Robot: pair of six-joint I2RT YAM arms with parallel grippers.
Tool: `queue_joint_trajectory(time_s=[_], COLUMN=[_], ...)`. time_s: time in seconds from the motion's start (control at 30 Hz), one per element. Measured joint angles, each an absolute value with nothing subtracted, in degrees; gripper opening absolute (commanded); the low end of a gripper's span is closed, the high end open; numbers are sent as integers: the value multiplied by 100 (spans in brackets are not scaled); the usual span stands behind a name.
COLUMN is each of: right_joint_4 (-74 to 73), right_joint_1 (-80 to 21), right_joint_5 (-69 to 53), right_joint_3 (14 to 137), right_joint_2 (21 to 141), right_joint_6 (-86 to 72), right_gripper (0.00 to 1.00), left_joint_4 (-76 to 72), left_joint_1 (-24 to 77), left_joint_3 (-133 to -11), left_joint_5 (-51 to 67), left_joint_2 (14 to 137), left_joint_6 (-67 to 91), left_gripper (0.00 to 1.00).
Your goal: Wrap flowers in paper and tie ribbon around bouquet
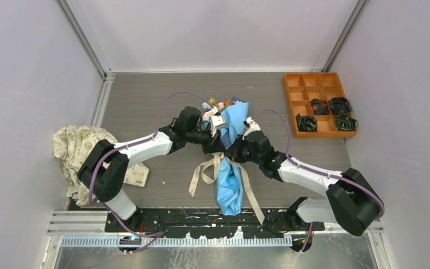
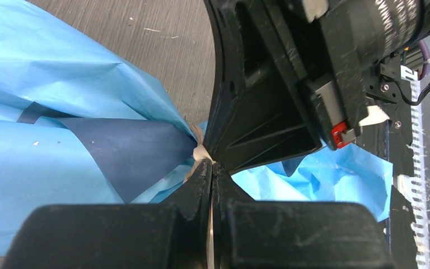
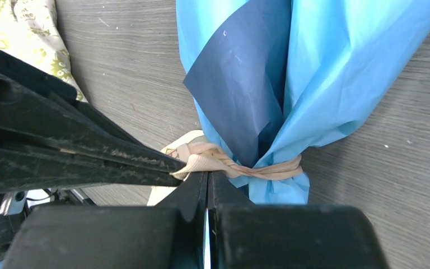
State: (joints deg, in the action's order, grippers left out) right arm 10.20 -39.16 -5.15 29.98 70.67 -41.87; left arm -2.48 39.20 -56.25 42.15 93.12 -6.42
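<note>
Cinching tight: left hand and right hand each pinch the beige ribbon at the waist of the bouquet; pull apart evenly, sparing the thin paper.

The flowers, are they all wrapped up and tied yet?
Wrapping looks done: the paper is gathered round the flowers, blooms poking out the top. The ribbon already circles the narrow part. Now the left gripper and right gripper each pinch the ribbon at its crossing. Probably left: pulling it tight and letting go.
</note>
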Motion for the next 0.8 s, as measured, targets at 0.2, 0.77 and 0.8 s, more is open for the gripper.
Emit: queue_joint_trajectory(time_s=[0.2, 0.77, 0.8], right_joint_4=[1479, 2963, 3072], right_joint_1=[-3918, -3634, -3594], right_joint_5=[-480, -720, -755], right_joint_3=[3002, 3166, 3168], right_joint_2=[7518, 8720, 8794], right_joint_6=[-4257, -4189, -4171], right_gripper=[1, 1, 1], left_joint_4=[-362, -226, 1], left_joint_1=[3883, 3573, 3535], left_joint_3=[-5625, -5369, -5402], left_joint_5=[4110, 4375, 4530], left_joint_2=[9349, 9378, 9378], left_joint_6=[-331, -558, -742], left_gripper=[0, 53, 58])
